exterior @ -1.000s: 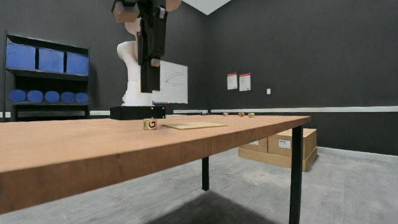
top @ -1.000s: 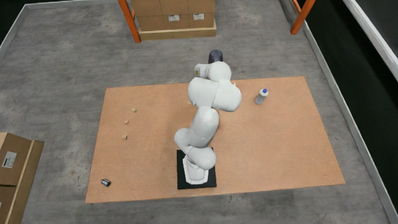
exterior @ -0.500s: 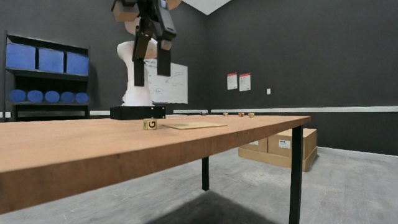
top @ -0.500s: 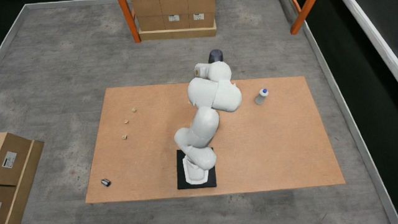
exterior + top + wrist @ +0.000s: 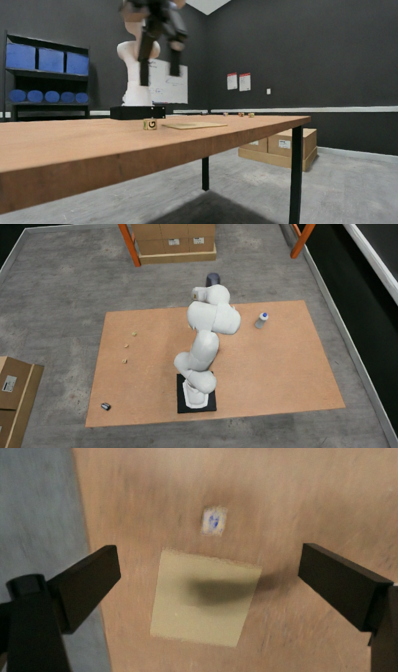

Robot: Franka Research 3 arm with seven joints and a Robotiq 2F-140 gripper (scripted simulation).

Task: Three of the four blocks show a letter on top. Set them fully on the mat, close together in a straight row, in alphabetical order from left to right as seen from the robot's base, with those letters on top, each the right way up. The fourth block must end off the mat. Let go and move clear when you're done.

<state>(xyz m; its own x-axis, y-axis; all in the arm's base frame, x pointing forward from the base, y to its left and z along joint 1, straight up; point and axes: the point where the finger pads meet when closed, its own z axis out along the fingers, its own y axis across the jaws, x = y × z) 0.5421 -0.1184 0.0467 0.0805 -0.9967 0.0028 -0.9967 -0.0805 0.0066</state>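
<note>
A small block (image 5: pixel 150 124) (image 5: pixel 214 521) stands on the table just beside the mat, apart from it. Its top has a blue character, blurred in the wrist view; a G shows on a side in the exterior view. The thin yellowish mat (image 5: pixel 196 125) (image 5: pixel 170 618) lies flat with no block on it. Three other blocks (image 5: pixel 134 334) (image 5: pixel 126 346) (image 5: pixel 124 361) (image 5: pixel 226 114) (image 5: pixel 241 114) (image 5: pixel 251 115) stand apart at the table's left in the top view; their top faces are too small to read. My gripper (image 5: pixel 159 79) (image 5: pixel 209 560) is wide open and empty, high above the table.
A white bottle with a blue cap (image 5: pixel 261 321) stands at the right rear of the table (image 5: pixel 267 373) in the top view. A small dark object (image 5: pixel 106 406) lies near the front left corner. The arm (image 5: pixel 203 348) hides most of the mat there.
</note>
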